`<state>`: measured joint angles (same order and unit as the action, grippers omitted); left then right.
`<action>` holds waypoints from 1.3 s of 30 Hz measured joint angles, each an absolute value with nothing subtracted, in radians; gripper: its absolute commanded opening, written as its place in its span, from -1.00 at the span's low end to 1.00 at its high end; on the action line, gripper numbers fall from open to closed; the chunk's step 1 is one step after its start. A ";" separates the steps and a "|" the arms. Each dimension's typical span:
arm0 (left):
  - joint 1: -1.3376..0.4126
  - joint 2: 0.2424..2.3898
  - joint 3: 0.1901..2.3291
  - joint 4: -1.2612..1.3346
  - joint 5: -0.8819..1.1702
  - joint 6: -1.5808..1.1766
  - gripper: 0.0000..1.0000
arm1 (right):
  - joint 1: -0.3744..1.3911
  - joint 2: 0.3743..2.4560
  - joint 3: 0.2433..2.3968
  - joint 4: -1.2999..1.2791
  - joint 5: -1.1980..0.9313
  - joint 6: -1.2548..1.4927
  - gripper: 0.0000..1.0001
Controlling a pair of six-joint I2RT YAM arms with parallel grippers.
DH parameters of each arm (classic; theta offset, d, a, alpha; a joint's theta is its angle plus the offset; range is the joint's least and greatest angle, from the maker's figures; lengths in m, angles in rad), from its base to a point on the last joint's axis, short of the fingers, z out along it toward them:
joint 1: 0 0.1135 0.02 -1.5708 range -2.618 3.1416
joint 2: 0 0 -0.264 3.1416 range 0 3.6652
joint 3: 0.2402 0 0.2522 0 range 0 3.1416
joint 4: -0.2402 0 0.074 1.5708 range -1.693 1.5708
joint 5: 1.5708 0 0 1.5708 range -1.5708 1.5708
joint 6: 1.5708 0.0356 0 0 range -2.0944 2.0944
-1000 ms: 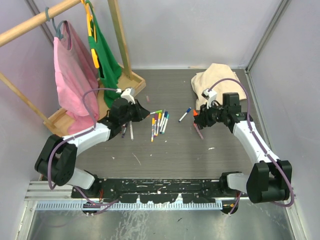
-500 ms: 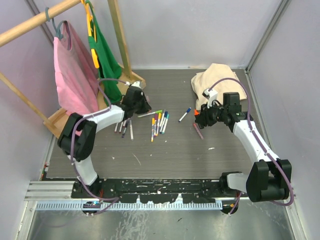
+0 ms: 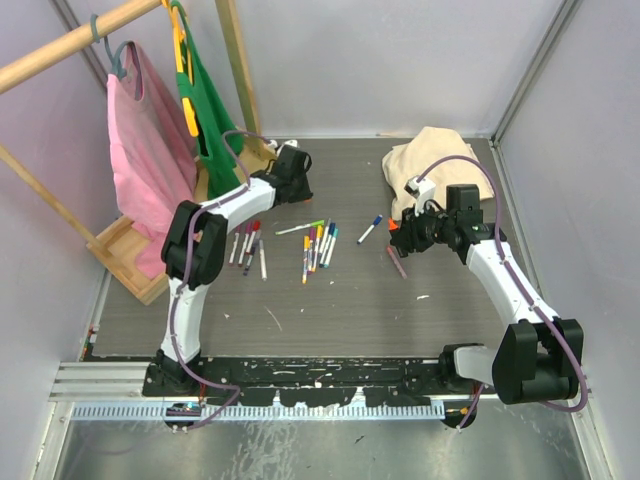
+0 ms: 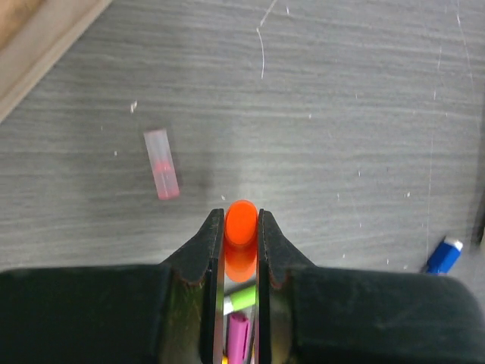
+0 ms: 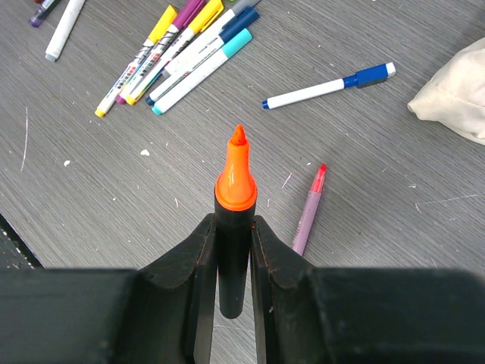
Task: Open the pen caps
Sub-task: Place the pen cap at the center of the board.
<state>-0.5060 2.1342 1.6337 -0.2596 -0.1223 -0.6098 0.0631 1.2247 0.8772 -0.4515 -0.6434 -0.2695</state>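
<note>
- Nearest, a pinkish pen (image 5: 307, 214) lies alone on the worktop (image 3: 350, 300), just in front of the right pincer (image 5: 233, 220).
- This pincer is clamped on the black highlighter (image 5: 231, 262), and the orange tip of it is bare.
- To the left, a bundle of pens (image 3: 316, 244) lies with the pen caps (image 5: 162, 24) on them, yellow, blue and others.
- Far left, the left pincer (image 4: 241, 214) is clamped on an orange cap (image 4: 241, 241) above the worktop. A loose pink cap (image 4: 162, 164) lies near it.
- I judge that the step is to put this cap down. It is better to lower it almost to the worktop beside the loose cap and only then open, so it does not roll away. The highlighter should be kept steady meanwhile.
- Only the left wrist view shows the loose cap; from above I can make out only the orange cap, as a small speck. Only the top view shows that the two pincers are well apart.
</note>
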 measured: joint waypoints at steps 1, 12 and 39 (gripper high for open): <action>-0.506 2.156 1.673 -0.281 -0.134 -0.612 -0.97 | 0.063 1.225 0.877 -0.452 -0.643 -0.271 -0.94; -0.506 2.317 1.894 -0.443 -0.186 -0.608 -0.75 | 0.063 1.225 0.877 -0.453 -0.639 -0.272 -0.93; -0.506 2.370 2.041 -0.541 -0.209 -0.554 -0.29 | 0.063 1.271 0.883 -0.478 -0.596 -0.292 -0.93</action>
<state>-0.5056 2.3703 2.0415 -0.5407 -0.2092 -0.5541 0.0631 1.2709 0.8833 -0.4778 -0.5964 -0.2920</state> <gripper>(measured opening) 0.338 0.261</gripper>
